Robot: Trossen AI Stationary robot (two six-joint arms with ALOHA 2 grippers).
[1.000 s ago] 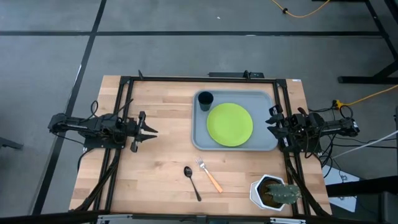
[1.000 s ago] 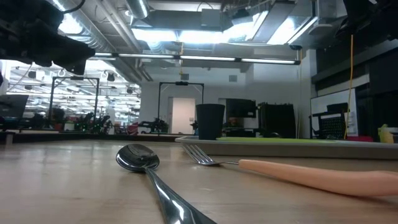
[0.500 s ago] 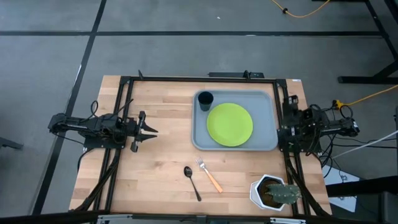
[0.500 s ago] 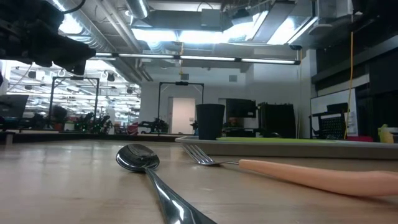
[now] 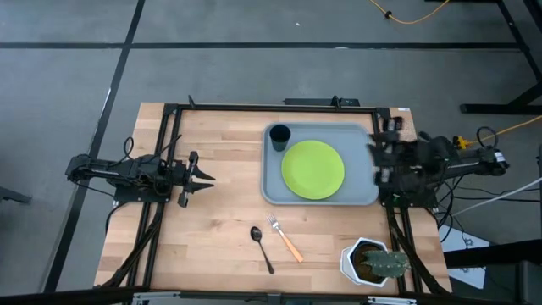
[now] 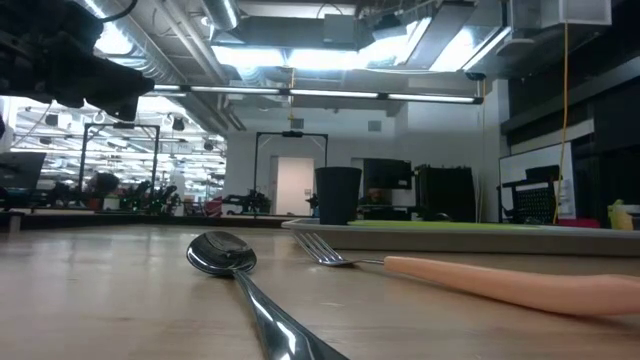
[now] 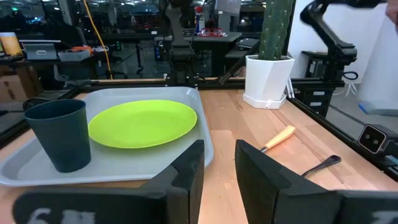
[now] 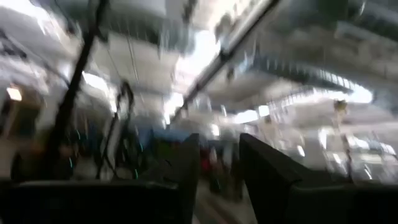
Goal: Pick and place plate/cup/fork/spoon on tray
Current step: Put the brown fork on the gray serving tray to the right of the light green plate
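The lime-green plate (image 5: 312,169) lies flat in the grey-blue tray (image 5: 360,196), and the dark cup (image 5: 279,135) stands upright in the tray's far left corner. The dark spoon (image 5: 262,247) and the orange-handled fork (image 5: 285,239) lie side by side on the wood near the table's front edge, in front of the tray. My left gripper (image 5: 208,180) is open and empty at the table's left, pointing toward the tray. My right gripper (image 5: 373,158) is open and empty at the tray's right edge and shows blurred.
A white hexagonal pot with a cactus (image 5: 373,261) stands at the near right corner. A dark metal frame (image 5: 169,152) runs along the table's left, far and right sides. Bare wood lies between my left gripper and the tray.
My right gripper has risen and tipped upward; it is blurred now. The plate, cup, fork and spoon have stayed where they were.
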